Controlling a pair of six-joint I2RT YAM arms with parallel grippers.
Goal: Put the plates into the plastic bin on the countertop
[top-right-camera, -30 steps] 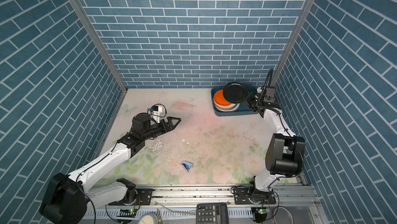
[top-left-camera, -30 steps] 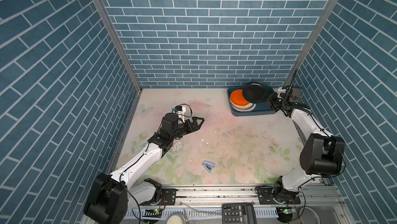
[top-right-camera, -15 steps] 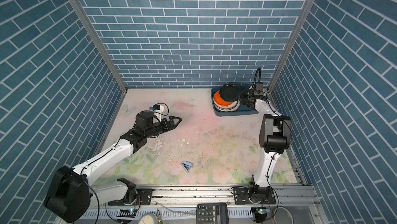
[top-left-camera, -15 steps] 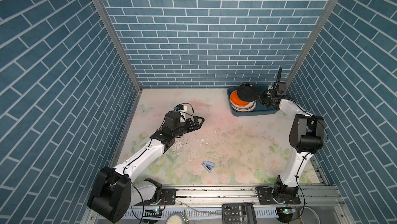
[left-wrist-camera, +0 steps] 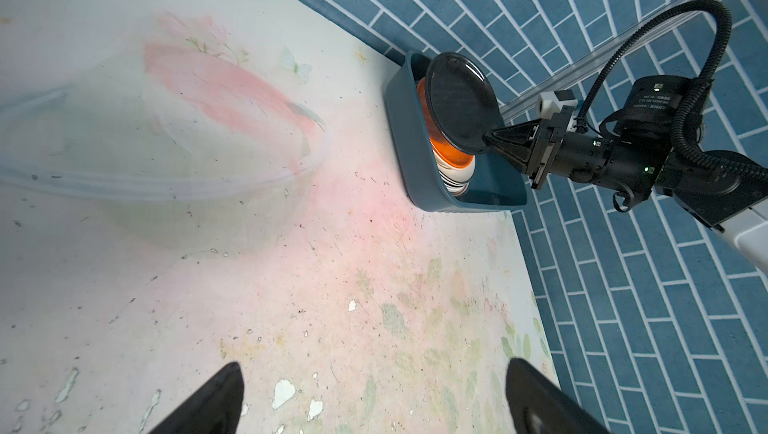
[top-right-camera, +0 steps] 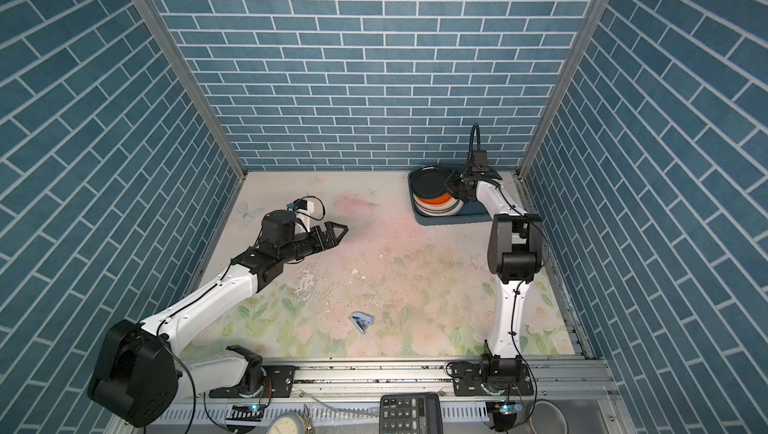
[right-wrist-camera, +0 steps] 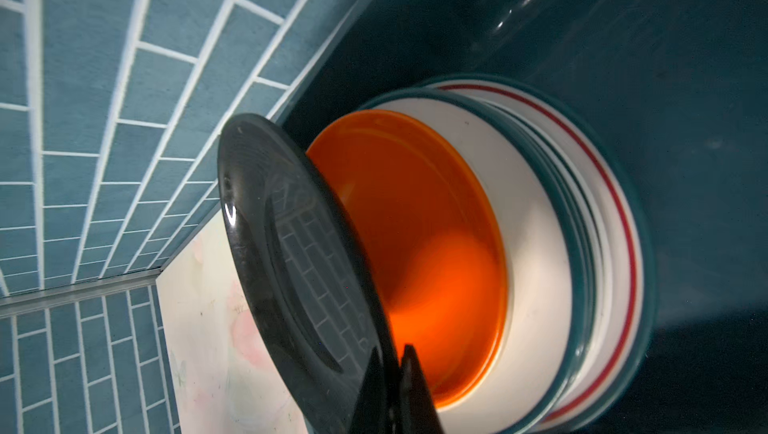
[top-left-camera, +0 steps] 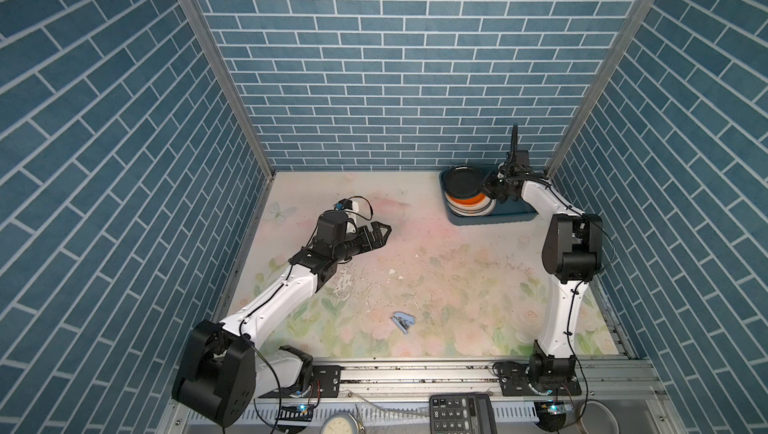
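1. My right gripper (left-wrist-camera: 488, 136) is pinched tight on the thin right rim of the round glossy black plate (left-wrist-camera: 459, 105). With an edge grip only, the plate could pivot or slip out.
2. The black plate hangs tilted over the stack of round plates (top-left-camera: 469, 205), not flat on it. Letting go now likely means a drop, a clatter, maybe a chip.
3. The stack, with a plain orange plate (right-wrist-camera: 415, 224) on top, sits in the left half of the dark teal rectangular plastic bin (top-left-camera: 490, 222), far right on the flowered cream countertop (top-left-camera: 436, 269). The black plate sits off-centre toward the far left, so it could slide off or catch the bin wall.
4. My fingertips are close to the orange plate. Pushing lower could jam them or shove the stack.
5. My left gripper (top-left-camera: 384, 231) is spread wide and empty, left of centre, well apart from the bin. Low risk.
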